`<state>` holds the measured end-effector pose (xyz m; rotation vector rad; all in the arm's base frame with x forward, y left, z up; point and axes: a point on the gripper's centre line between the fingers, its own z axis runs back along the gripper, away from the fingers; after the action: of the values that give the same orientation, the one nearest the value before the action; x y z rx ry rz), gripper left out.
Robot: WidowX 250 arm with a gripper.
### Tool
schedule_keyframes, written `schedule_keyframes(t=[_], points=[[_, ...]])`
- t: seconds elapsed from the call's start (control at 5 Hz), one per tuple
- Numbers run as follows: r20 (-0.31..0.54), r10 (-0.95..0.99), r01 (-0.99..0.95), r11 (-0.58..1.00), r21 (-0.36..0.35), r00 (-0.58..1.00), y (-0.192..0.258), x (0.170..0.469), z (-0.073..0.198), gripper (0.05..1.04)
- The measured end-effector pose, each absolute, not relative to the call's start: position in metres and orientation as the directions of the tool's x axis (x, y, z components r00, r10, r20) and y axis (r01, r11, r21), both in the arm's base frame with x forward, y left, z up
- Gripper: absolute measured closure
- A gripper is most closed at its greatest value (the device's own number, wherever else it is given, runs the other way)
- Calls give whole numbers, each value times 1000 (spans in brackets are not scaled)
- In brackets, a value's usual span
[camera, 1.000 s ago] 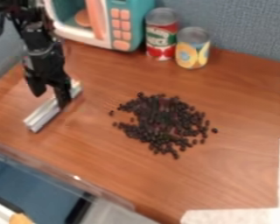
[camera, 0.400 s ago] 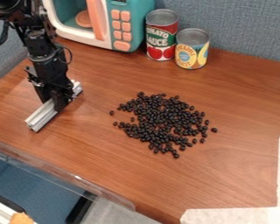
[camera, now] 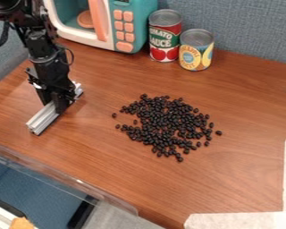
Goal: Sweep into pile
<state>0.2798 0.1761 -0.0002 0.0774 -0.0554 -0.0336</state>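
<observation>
At the left of the wooden surface, my gripper (camera: pixel 56 105) points down, shut on a silver metal bar (camera: pixel 42 120). The bar lies slanted, one end toward the lower left and the other just past the gripper at the upper right. Its middle is hidden behind the fingers. To the right of the bar, apart from it, many small black beans (camera: pixel 166 124) lie spread in a loose patch, with a few strays at the edges.
A teal toy microwave (camera: pixel 132 27) stands at the back, beside a red can (camera: pixel 164 38) and a yellow can (camera: pixel 196 50). White tape (camera: pixel 244 220) marks the lower right. A clear plastic edge (camera: pixel 68 176) runs along the lower left.
The gripper's fingers have come together onto the bar from a wider spread. The bar has shifted very slightly, and the beans have stayed put.
</observation>
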Motion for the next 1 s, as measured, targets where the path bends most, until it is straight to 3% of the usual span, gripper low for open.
schedule_keyframes(t=[0.2,1.0], points=[[71,-34,31,999,40,997,167,287,2,713],[69,-202,198,979,56,977,84,369,0,713]])
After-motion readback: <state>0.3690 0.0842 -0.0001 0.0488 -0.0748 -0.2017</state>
